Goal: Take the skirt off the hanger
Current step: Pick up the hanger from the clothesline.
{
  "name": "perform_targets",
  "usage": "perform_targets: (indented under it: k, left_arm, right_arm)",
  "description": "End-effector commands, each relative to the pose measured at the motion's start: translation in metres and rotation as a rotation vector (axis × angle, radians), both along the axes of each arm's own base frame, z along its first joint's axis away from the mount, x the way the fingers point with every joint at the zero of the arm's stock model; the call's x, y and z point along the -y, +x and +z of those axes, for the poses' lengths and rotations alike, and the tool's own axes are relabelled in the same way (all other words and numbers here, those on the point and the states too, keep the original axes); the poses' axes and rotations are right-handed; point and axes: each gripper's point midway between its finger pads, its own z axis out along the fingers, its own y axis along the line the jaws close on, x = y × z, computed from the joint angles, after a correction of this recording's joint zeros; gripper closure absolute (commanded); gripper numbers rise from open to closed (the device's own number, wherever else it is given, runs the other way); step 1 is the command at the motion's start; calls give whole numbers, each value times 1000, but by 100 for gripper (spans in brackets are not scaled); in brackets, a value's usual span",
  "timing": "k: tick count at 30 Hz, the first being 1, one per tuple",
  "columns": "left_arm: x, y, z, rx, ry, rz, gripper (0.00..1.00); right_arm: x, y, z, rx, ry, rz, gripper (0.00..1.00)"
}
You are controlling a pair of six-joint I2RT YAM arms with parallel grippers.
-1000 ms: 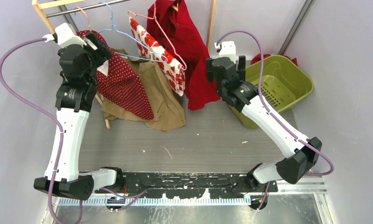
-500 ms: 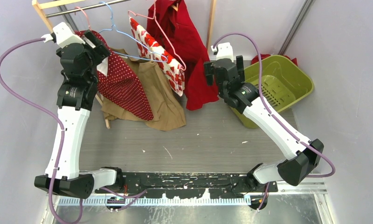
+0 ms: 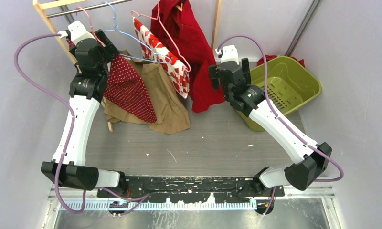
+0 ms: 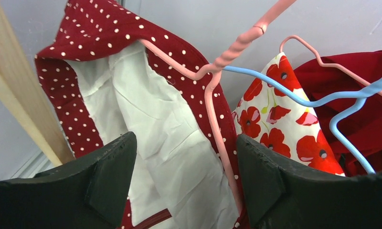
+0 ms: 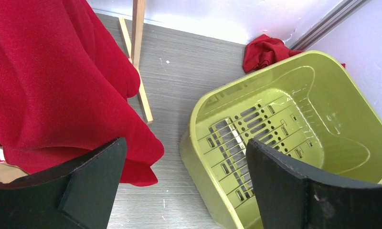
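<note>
The skirt is dark red with white dots and a white lining. It hangs from a pink wire hanger at the left end of the rail. My left gripper is open right at its waistband, with the lining and the pink wire's lower run between the fingers, the wire close to the right finger. From above, that gripper sits high by the rack. My right gripper is open and holds nothing, hovering between a red garment and the basket.
A blue hanger and a poppy-print garment hang just right of the skirt. A red garment hangs further right. A tan cloth lies below. A wooden rack post stands left. A green basket sits at the right.
The left arm has moved a little to the right, with its open gripper at the skirt's waistband. The right arm has hardly moved.
</note>
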Motion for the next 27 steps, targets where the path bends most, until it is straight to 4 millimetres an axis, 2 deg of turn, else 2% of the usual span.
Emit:
perform_targets:
  k: [1,4,7,11,12,14,15,19,23,27]
  left_arm:
    - [-4,0,25,87,5,28,26]
    - [-7,-3,31,93,22,37,32]
    - [-8,-5,38,104,34,35,44]
    - [-10,-4,35,83,70,40,66]
    - [-11,-4,31,67,82,43,73]
    - [-12,-4,24,35,106,43,95]
    - [-11,-4,20,20,116,39,99]
    - [-8,-5,11,-17,197,-7,100]
    - [-14,-7,5,-62,293,-7,100]
    - [-19,-1,-4,-99,366,-12,100]
  right_arm:
    - [8,-5,21,63,20,-18,0]
    - [7,-4,18,58,16,-16,0]
    - [6,-3,14,51,11,-18,0]
    - [6,-3,11,42,6,-15,0]
    - [6,-3,10,40,4,-14,0]
    - [7,-4,12,43,4,-14,0]
    - [7,-4,12,43,1,-13,0]
    - [8,-4,10,38,-11,-14,0]
    - [6,-3,6,31,-12,-5,0]
    - [5,-2,2,26,-15,-4,0]
